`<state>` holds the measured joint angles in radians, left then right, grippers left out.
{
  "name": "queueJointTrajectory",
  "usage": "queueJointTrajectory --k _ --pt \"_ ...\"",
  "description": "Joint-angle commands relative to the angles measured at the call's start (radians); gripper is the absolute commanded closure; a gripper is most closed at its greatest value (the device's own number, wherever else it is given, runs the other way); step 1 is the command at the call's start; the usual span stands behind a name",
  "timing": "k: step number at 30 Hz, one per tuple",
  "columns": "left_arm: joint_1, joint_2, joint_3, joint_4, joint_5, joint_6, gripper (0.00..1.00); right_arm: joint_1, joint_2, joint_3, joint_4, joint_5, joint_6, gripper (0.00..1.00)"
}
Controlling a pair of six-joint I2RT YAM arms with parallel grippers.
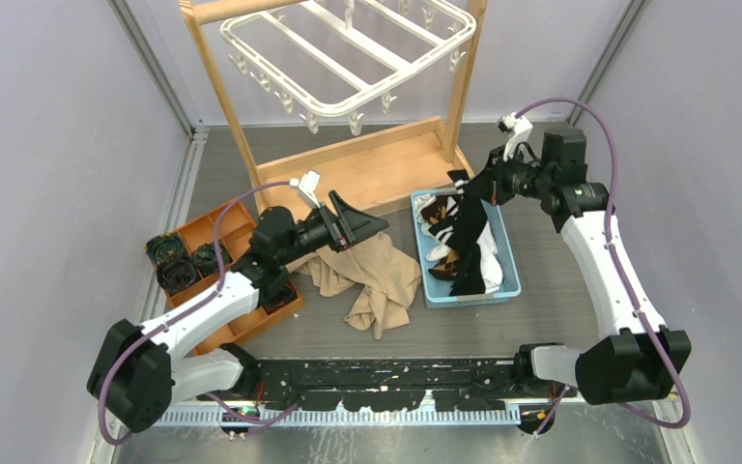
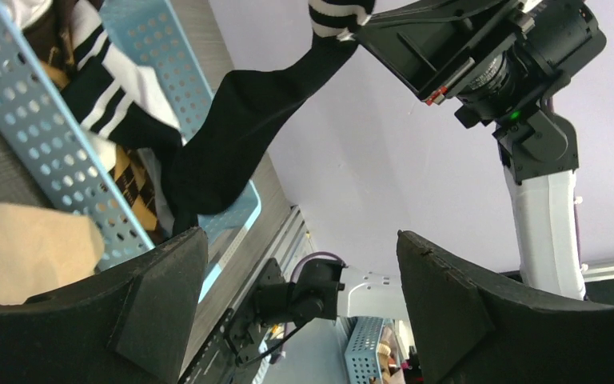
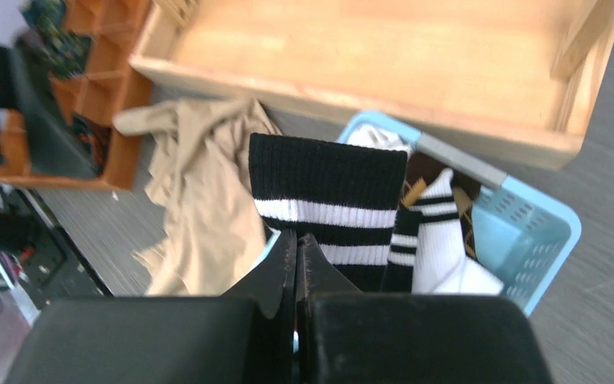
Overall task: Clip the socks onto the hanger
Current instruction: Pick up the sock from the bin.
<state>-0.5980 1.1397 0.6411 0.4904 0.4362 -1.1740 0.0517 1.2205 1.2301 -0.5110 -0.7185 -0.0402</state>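
Hanger [image 1: 344, 104]: no sock clipped, seemingly.
Right gripper [image 3: 297, 240]: clamps black striped sock [image 3: 328, 180] over blue basket [image 3: 528, 232].
Left gripper [image 2: 301, 244]: jaws wide, empty.

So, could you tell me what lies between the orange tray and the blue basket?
A crumpled beige cloth lies between the orange tray and the blue basket, with the open left gripper over its far edge, as the top external view shows.

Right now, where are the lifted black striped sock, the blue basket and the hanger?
black striped sock [image 3: 328, 172]: right wrist view, on its ribbed cuff.
blue basket [image 1: 473, 300]: top external view, on its near rim.
hanger [image 1: 348, 106]: top external view, on its near rim.
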Motion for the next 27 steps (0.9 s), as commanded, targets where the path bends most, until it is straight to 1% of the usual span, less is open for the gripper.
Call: queueJointTrajectory --k 1,3,7,10,19,27 --pt "-0.026 0.018 0.096 0.131 -0.052 -0.004 0.12 -0.001 -0.059 0.046 0.181 -0.057 0.181 0.99" --pt "-0.035 0.033 0.127 0.137 -0.07 -0.004 0.11 0.014 -0.069 0.044 0.195 -0.052 0.201 0.99" --pt "-0.057 0.072 0.187 0.138 -0.132 -0.022 0.13 0.071 -0.09 0.019 0.204 -0.025 0.184 0.99" --pt "-0.077 0.108 0.226 0.141 -0.179 -0.038 0.2 0.106 -0.097 0.005 0.215 -0.01 0.19 0.99" --pt "-0.149 0.209 0.303 0.142 -0.234 -0.055 0.28 0.181 -0.111 -0.038 0.248 -0.001 0.209 0.99" --pt "-0.171 0.229 0.331 0.13 -0.267 -0.046 0.34 0.23 -0.121 -0.063 0.251 0.008 0.188 0.99"
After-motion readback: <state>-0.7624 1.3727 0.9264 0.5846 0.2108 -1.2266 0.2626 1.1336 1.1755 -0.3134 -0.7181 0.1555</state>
